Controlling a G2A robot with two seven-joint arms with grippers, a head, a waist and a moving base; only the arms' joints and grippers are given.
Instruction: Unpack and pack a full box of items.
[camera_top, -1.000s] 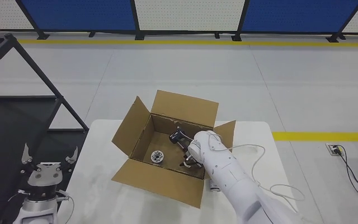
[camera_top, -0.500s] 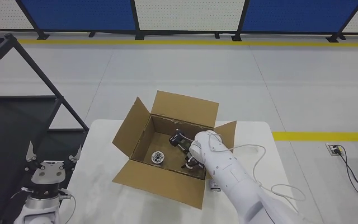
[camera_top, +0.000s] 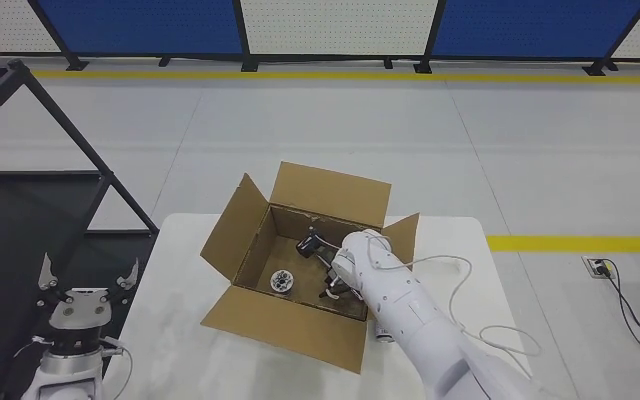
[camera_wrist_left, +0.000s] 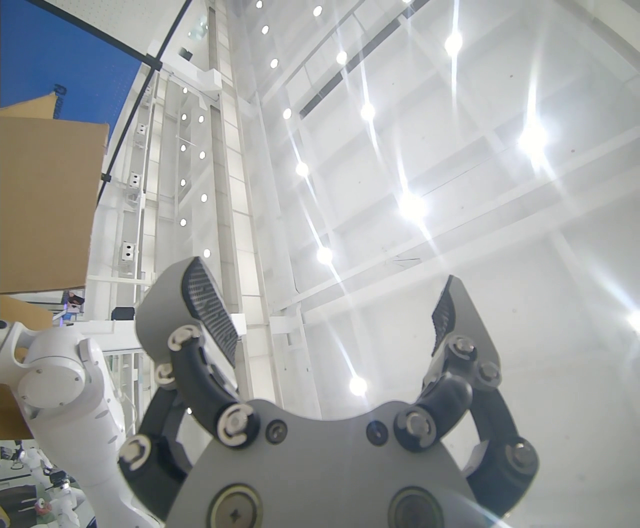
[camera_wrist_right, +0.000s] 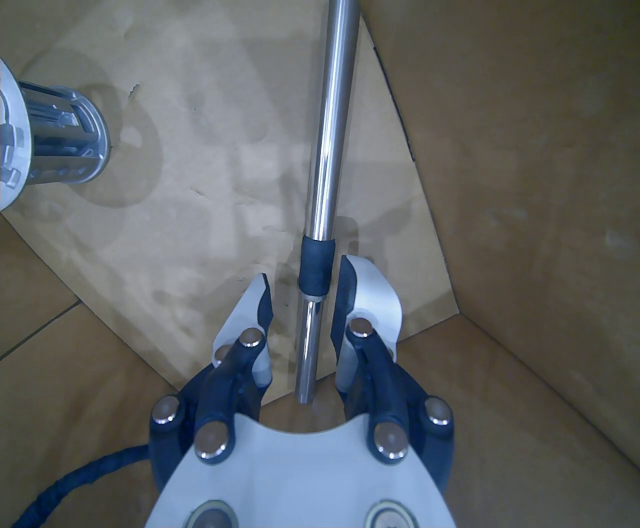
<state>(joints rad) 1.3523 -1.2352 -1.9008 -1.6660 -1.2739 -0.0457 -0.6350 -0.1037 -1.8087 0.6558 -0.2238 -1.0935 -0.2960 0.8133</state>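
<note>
An open cardboard box (camera_top: 330, 190) stands on the white table (camera_top: 175, 300). My right arm goes down into it. In the right wrist view my right gripper (camera_wrist_right: 302, 287) is open, its fingers either side of a chrome rod (camera_wrist_right: 330, 125) with a dark band, and gaps show on both sides. The rod lies along the box floor (camera_wrist_right: 210, 190) by the wall; its dark far end (camera_top: 308, 240) shows in the top view. A ribbed metal cylinder (camera_wrist_right: 60, 135) (camera_top: 282, 281) stands in the box to one side. My left gripper (camera_top: 87, 275) (camera_wrist_left: 325, 280) is open off the table's left, pointing up.
The box flaps (camera_top: 232, 222) spread outward on all sides. A small pale item (camera_top: 380, 332) lies on the table beside the box's right wall. A black metal rack (camera_top: 60, 200) stands to the left of the table.
The rod's dark end has shifted a little to the left inside the box, along with my right wrist. My left gripper bobbed slightly and sits about where it was.
</note>
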